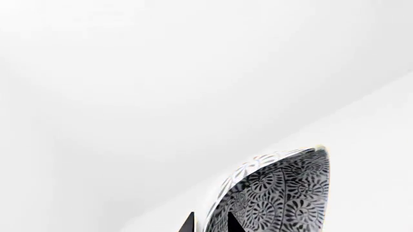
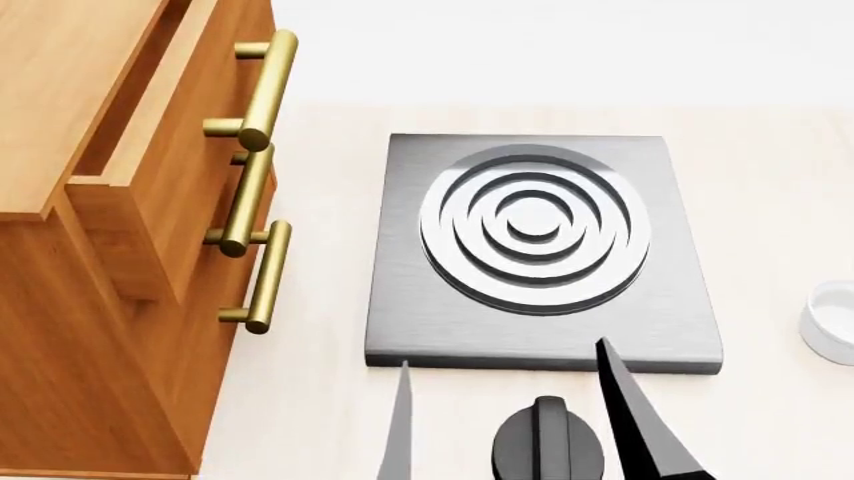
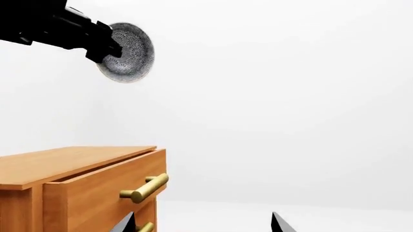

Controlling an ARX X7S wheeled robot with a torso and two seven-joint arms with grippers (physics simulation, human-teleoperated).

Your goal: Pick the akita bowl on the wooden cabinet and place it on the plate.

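We see the bowl (image 3: pixel 127 53), patterned black and white, held in the air by the left gripper (image 1: pixel 211 223), well above the cabinet (image 3: pixel 71 186). In the right wrist view the dark arm reaches in from the side and its fingers clamp the bowl's rim, with the bowl tipped on edge so its patterned outside faces the camera. The left wrist view shows the same grip from close in: two dark fingertips (image 1: pixel 234 223) straddle the rim against a plain white background.

In the head view the cabinet stands at the left, its top drawer pulled partly open, brass handles (image 2: pixel 256 90) facing right. To its right a grey stove plate (image 2: pixel 400 300) with raised concentric rings lies on the pale table (image 2: pixel 774 180), and a black knob (image 2: pixel 547 445) sits near its front edge. A small white cup (image 2: pixel 834 322) stands at the right edge.

The right gripper (image 2: pixel 514 420) hovers high above the table, its fingers spread apart and holding nothing. We see no plate in any view.
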